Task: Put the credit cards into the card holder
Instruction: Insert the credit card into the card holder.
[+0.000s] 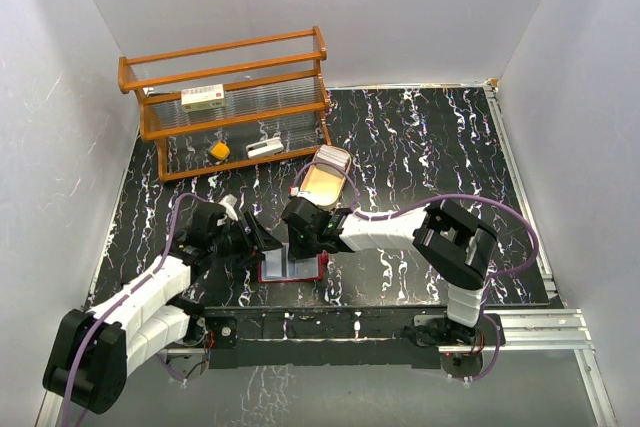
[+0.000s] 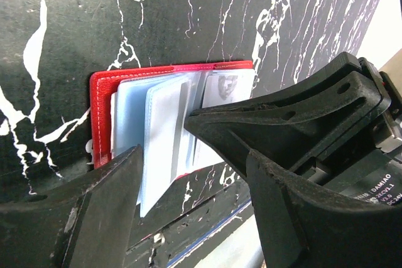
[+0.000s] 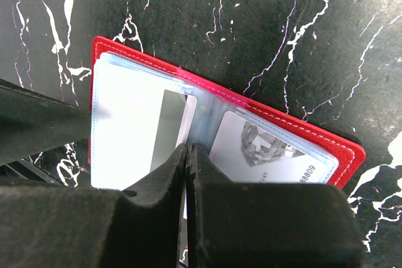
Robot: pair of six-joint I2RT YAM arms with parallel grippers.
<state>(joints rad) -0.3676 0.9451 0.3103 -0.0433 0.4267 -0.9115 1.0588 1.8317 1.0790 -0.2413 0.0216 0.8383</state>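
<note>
Left claw [image 2: 193, 155] spread, moving above red leather card holder [image 3: 295, 127]; right claw [image 3: 188, 149] pressed together, seemingly resting at clear sleeves near the fold.

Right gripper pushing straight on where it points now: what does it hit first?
Most likely the open card holder: the shut right gripper aims at its clear sleeves near the fold. Depth is unclear; it may already touch them.

Grained red leather-like card holder [image 2: 102, 117], glossy translucent plastic sleeves [image 3: 125, 130]
</note>
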